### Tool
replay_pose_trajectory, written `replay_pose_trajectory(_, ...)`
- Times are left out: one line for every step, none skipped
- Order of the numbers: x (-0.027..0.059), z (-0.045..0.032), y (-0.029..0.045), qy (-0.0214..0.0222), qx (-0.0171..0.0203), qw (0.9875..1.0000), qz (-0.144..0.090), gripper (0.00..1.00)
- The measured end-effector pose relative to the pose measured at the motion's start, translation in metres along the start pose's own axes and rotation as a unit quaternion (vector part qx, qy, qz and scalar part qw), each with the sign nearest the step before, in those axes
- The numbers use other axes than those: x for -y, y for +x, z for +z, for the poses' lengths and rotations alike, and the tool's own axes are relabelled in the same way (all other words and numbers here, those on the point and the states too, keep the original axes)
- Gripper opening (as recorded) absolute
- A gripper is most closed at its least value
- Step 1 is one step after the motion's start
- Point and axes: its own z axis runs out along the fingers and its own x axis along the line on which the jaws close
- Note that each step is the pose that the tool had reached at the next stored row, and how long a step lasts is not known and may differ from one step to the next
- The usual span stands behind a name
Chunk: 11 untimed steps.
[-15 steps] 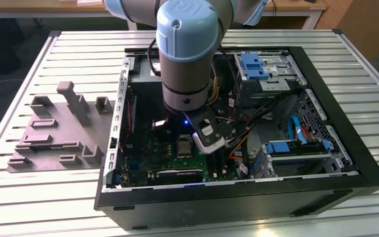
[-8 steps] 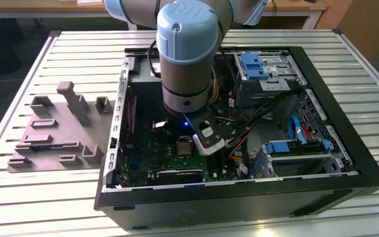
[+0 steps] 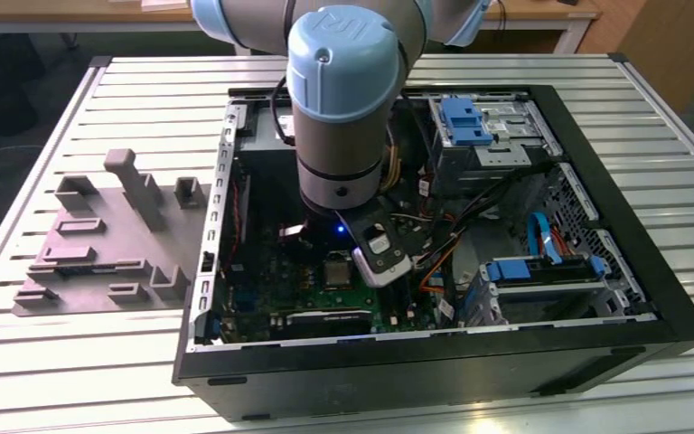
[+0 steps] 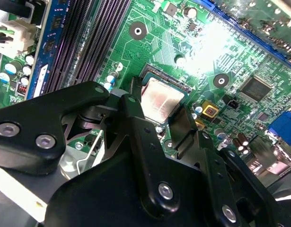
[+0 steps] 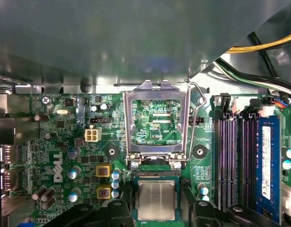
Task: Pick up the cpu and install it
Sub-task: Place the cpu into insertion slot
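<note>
In the exterior view, a pale blue and grey robot arm (image 3: 341, 117) reaches down into an open black computer case (image 3: 636, 298) lying on a white slatted table (image 3: 142, 81). Its lower end hangs over the green motherboard (image 3: 275, 289), and a grey moulded parts tray (image 3: 106, 244) lies outside the case towards the exterior view's left. In the second wrist view, the black gripper (image 4: 159, 111) is right over the rectangular metal-framed socket (image 4: 180, 85). The cpu (image 4: 162, 97), a small flat square chip with a silvery metal top, lies flat inside that socket. The fingers (image 4: 136, 113) stand one on each side of the chip, closed on it and gripping it. In the first wrist view, the fingers touch the chip's edges. The silvery hinged load plate (image 5: 157, 123) is swung open just beyond the socket, with its thin wire lever (image 5: 195, 123) beside it. Black memory slots (image 5: 235, 161) run to the right of the socket in the first wrist view.
</note>
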Motion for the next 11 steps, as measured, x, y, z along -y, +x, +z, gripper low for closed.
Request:
replay_pose_trajectory(-0.0001, 0.0003, 0.0, -0.0001, 0.0001, 1.0, 0.0, 0.47)
replay_pose_trajectory(-0.0001, 0.0004, -0.0001, -0.0002, 0.0002, 1.0, 0.0, 0.47)
replay_pose_trajectory(-0.0001, 0.0005, -0.0001, -0.0004, 0.0002, 1.0, 0.0, 0.47)
replay_pose_trajectory(-0.0001, 0.0006, -0.0001, -0.0004, 0.0002, 1.0, 0.0, 0.47)
replay_pose_trajectory(-0.0001, 0.0005, -0.0001, -0.0004, 0.0002, 1.0, 0.0, 0.47)
replay_pose_trajectory(-0.0001, 0.0005, -0.0001, -0.0004, 0.0002, 1.0, 0.0, 0.47)
replay_pose_trajectory(-0.0001, 0.0006, -0.0001, -0.0004, 0.0002, 1.0, 0.0, 0.47)
replay_pose_trajectory(-0.0001, 0.0006, -0.0001, -0.0003, 0.0002, 1.0, 0.0, 0.47)
replay_pose_trajectory(-0.0002, 0.0006, -0.0001, -0.0004, 0.0002, 1.0, 0.0, 0.47)
replay_pose_trajectory(-0.0002, 0.0008, -0.0001, -0.0005, 0.0003, 1.0, 0.0, 0.47)
replay_pose_trajectory(-0.0002, 0.0008, -0.0001, -0.0007, 0.0003, 1.0, 0.0, 0.49)
